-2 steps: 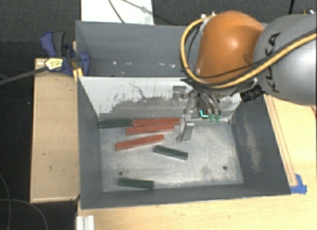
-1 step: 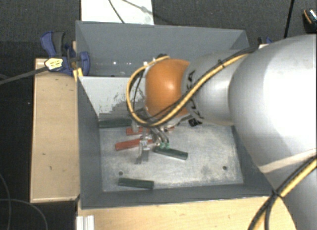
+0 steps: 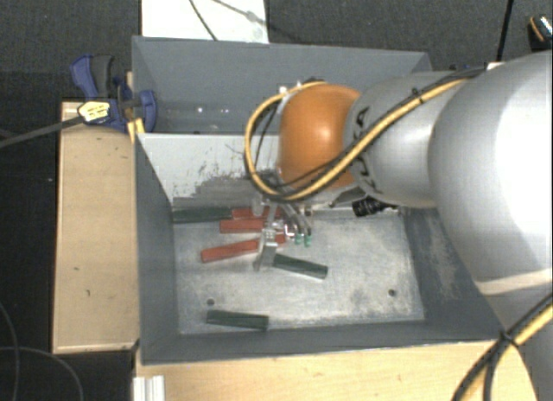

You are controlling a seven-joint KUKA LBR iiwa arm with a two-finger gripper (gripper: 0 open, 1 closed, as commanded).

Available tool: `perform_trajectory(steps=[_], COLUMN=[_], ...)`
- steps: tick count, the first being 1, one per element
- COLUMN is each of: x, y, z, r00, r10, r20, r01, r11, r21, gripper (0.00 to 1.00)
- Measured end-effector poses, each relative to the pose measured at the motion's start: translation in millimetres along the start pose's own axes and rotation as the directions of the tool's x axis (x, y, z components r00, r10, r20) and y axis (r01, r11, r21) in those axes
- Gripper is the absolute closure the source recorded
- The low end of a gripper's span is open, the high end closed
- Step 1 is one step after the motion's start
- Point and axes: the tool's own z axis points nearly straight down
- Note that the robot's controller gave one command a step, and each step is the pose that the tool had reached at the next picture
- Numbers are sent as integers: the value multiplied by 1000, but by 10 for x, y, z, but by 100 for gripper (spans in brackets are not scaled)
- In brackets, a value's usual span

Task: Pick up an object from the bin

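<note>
- nearest, one of three dark green bars, lying left-right
- three red bars, long axes left-right
- gripper at the nearest one's right end; its grip cannot be told

A lone dark green bar lies flat at lower left; a second green bar lies farther up.
</note>
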Motion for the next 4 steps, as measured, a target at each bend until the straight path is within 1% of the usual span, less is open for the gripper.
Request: perform_trajectory(steps=[1, 2, 3, 4], x=[49, 131, 123, 107], y=[43, 16, 17, 17], z=[-107, 323, 315, 290], r00=[996, 977, 977, 977], r10=[87, 213, 214, 215], r20=[0, -8, -6, -1], r01=[-87, -213, -214, -215], r11=[996, 977, 977, 977], r21=[-1, 3, 2, 0], gripper=[0, 0, 0, 100])
